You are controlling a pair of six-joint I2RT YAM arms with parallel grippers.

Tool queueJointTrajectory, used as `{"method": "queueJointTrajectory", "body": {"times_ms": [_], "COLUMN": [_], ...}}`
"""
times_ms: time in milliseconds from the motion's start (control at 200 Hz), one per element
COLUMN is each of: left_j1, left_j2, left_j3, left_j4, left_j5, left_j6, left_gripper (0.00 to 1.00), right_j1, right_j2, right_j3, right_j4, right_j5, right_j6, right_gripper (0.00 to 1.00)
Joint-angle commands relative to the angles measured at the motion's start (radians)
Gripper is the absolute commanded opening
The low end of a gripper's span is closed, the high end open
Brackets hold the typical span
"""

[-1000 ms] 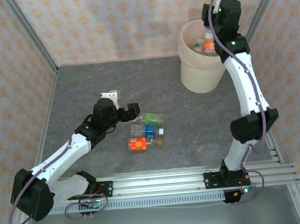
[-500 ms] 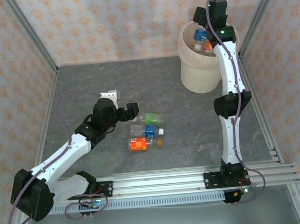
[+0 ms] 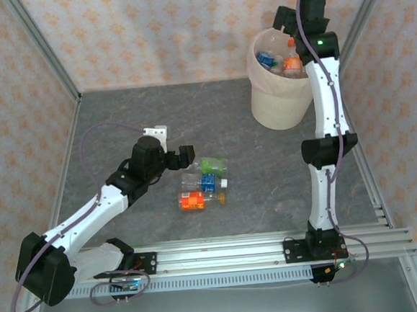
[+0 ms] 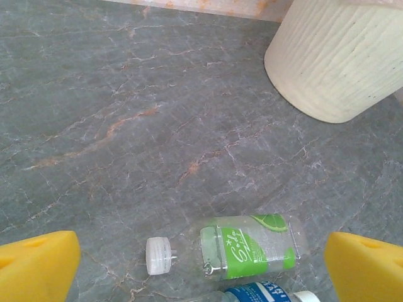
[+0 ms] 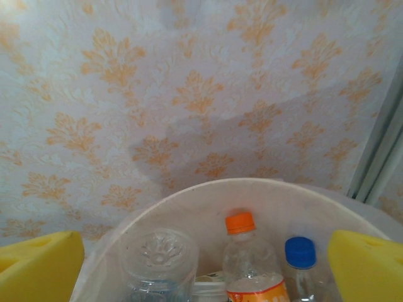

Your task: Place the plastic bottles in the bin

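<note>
Your right fingers (image 5: pixel 39 263) now spread, blue-label bottle (image 3: pixel 265 57) dropped into bin (image 3: pixel 280 108) | left fingers (image 4: pixel 34 265) apart, aimed at green-label bottle (image 4: pixel 252 246) for next grab

White cursive script, possibly starting "So", crosses the lime-green label of the green-labelled bottle (image 4: pixel 252 245) lying at lower centre of the left wrist view, too blurred to read with confidence. No other wording is legible.

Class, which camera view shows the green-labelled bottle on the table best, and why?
The left wrist view: the green-labelled bottle lies close up, label print and white cap plain. The top external view shows it as a small green patch next to the blue-labelled bottle.
</note>
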Motion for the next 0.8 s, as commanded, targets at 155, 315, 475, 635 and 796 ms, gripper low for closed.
{"method": "queueJointTrajectory", "body": {"times_ms": [155, 315, 475, 635, 796], "left_j1": [-0.04, -0.044, -0.053, -0.09, -0.148], "left_j2": [0.057, 0.071, 0.159, 0.286, 0.392], "left_j3": [0.062, 0.028, 0.097, 0.24, 0.326], "left_j4": [-0.034, 0.065, 0.036, -0.107, -0.236], "left_j5": [-0.051, -0.009, 0.049, 0.049, -0.035], "left_j6": [0.135, 0.203, 0.332, 0.452, 0.624], "left_gripper": [1.0, 1.0, 1.0, 1.0, 0.98], "right_j1": [0.001, 0.001, 0.001, 0.001, 0.004], "right_j2": [-0.151, -0.396, -0.625, -0.829, -0.971], "right_j3": [-0.098, -0.534, -0.858, -1.162, -1.377], "right_j4": [-0.003, 0.199, 0.367, 0.566, 0.638], "right_j5": [0.034, 0.068, 0.011, -0.217, -0.359], "right_j6": [-0.021, -0.076, -0.069, -0.001, 0.074], "right_gripper": [0.99, 0.99, 0.99, 0.99, 0.99]}}
